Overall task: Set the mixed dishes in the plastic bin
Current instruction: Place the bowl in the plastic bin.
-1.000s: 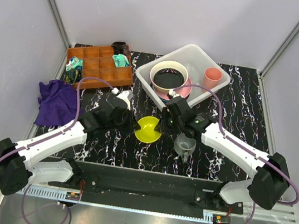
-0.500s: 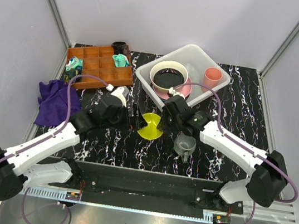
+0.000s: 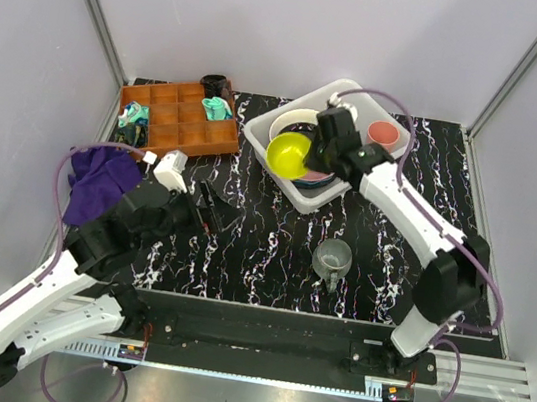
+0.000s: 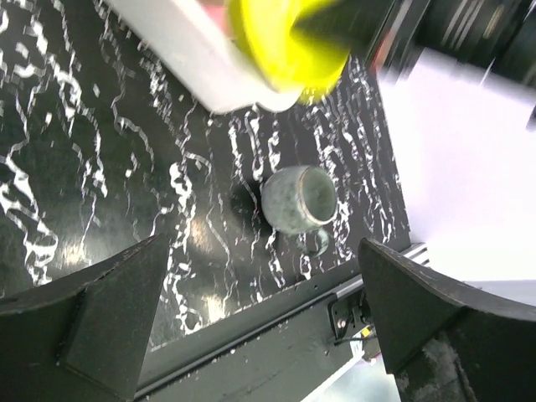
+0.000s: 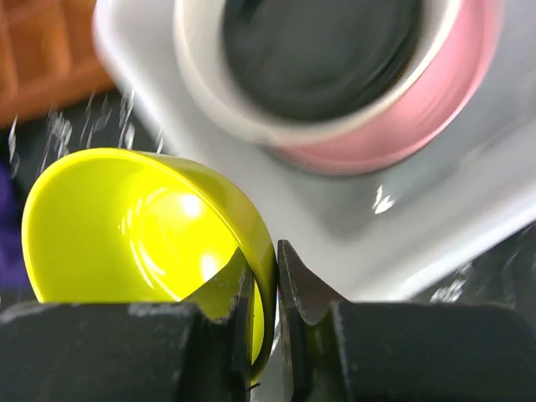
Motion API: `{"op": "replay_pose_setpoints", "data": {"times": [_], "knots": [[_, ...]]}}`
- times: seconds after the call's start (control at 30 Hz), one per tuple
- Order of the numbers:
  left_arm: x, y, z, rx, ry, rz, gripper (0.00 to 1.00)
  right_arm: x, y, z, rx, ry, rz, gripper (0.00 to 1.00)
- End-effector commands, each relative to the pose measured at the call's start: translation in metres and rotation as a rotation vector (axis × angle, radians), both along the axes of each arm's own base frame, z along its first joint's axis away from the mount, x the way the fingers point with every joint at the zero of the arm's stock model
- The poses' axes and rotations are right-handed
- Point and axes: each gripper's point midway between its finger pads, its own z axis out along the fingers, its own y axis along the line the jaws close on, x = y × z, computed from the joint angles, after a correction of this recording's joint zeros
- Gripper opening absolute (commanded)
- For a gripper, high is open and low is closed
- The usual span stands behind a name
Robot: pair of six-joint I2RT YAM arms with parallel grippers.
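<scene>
My right gripper (image 3: pixel 314 155) is shut on the rim of the small yellow bowl (image 3: pixel 289 154), one finger inside and one outside, and holds it tilted over the near-left part of the plastic bin (image 3: pixel 360 95). The right wrist view shows the same grip (image 5: pixel 276 280) on the yellow bowl (image 5: pixel 134 226). In the bin (image 5: pixel 402 218) sit a cream bowl (image 5: pixel 209 92) with a black saucer (image 5: pixel 318 42) in it, a pink plate (image 5: pixel 456 105) beneath and a pink cup (image 3: pixel 383 133). A grey mug (image 3: pixel 332 259) stands on the table. My left gripper (image 3: pixel 219 209) is open and empty, left of the mug (image 4: pixel 299 199).
A brown wooden compartment tray (image 3: pixel 195 136) with small items lies at the back left, with a dark object (image 3: pixel 213 84) behind it. A purple cloth (image 3: pixel 100 181) lies at the left edge. The table (image 3: pixel 271 252) is black marble-patterned, walled on three sides.
My right gripper has carried the yellow bowl from the table up and back over the bin. My left gripper has opened, let go of the bowl and drawn back to the left.
</scene>
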Motion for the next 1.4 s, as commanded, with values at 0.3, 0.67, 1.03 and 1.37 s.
{"op": "replay_pose_setpoints", "data": {"times": [0.3,0.67,1.03,1.37], "knots": [[-0.003,0.008,-0.03,0.037,0.07,0.035,0.99,0.138,-0.025,-0.015,-0.13,-0.108,-0.161,0.0],[-0.004,0.008,-0.04,0.055,0.089,0.035,0.99,0.167,-0.031,-0.057,-0.141,-0.058,-0.205,0.0],[-0.005,0.009,-0.046,0.051,0.099,0.043,0.99,0.181,-0.046,-0.071,-0.164,-0.047,-0.226,0.16],[-0.007,0.011,-0.054,0.046,0.117,0.054,0.99,0.189,-0.045,-0.051,-0.13,-0.089,-0.21,0.62]]}}
